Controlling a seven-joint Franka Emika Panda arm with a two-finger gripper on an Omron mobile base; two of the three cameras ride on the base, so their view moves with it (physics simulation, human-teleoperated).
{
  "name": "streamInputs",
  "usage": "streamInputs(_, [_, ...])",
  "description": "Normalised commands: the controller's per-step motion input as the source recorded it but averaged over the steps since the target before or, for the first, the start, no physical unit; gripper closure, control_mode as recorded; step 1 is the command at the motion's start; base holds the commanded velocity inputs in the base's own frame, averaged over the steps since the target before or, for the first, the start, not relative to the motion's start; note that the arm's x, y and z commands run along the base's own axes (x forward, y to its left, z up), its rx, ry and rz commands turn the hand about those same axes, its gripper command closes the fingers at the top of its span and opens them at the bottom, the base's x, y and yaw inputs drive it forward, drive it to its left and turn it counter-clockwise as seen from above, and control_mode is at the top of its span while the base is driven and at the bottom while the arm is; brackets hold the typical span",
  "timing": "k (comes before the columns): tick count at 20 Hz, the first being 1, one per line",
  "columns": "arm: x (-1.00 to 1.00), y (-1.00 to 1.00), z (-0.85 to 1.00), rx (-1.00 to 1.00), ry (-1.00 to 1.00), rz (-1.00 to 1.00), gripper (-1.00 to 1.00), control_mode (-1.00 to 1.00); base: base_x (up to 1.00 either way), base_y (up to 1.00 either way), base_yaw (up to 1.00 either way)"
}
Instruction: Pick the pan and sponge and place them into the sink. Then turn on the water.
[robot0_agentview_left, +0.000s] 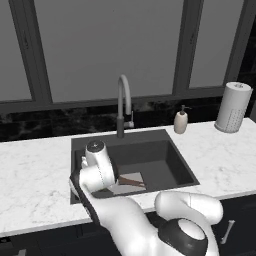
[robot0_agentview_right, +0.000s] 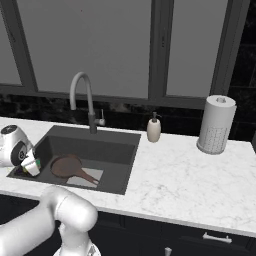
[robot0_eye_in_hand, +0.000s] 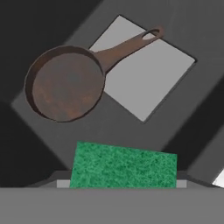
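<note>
Pan (robot0_eye_in_hand: 65, 85) already sits on the sink (robot0_agentview_right: 122, 155) floor, handle across the light patch. The gripper (robot0_agentview_right: 31, 165) hangs over the sink's left end, clamped on the sponge (robot0_eye_in_hand: 123, 165) — an early release could bounce it off the rim onto the counter.

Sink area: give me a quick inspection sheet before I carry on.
Surface: white marble counter around the sink.
Job's things: pan lies in the sink, handle over the light patch; sponge held above the basin; faucet shows no water running.
Clutter: soap dispenser, paper towel roll.
Grippers: claw closed on the sponge, over the sink's left end.
Cables: nothing seen.
Surroundings: windows behind, dark cabinets below.
</note>
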Motion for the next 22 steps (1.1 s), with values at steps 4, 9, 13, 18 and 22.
streamInputs(4, [0.35,-0.76,0.16,-0.01,0.00,-0.06,1.00,-1.00,0.00,0.00,0.00])
streamInputs(9, [0.66,-0.58,0.08,0.00,0.06,0.00,1.00,-1.00,0.00,0.00,0.00])
streamInputs(13, [0.98,-0.27,0.00,0.00,0.11,0.00,1.00,-1.00,0.00,0.00,0.00])
streamInputs(18, [1.00,0.03,-0.01,0.00,0.16,0.01,1.00,-1.00,0.00,0.00,0.00])
streamInputs(22, [0.96,0.14,-0.18,0.00,0.22,0.00,1.00,-1.00,0.00,0.00,0.00])
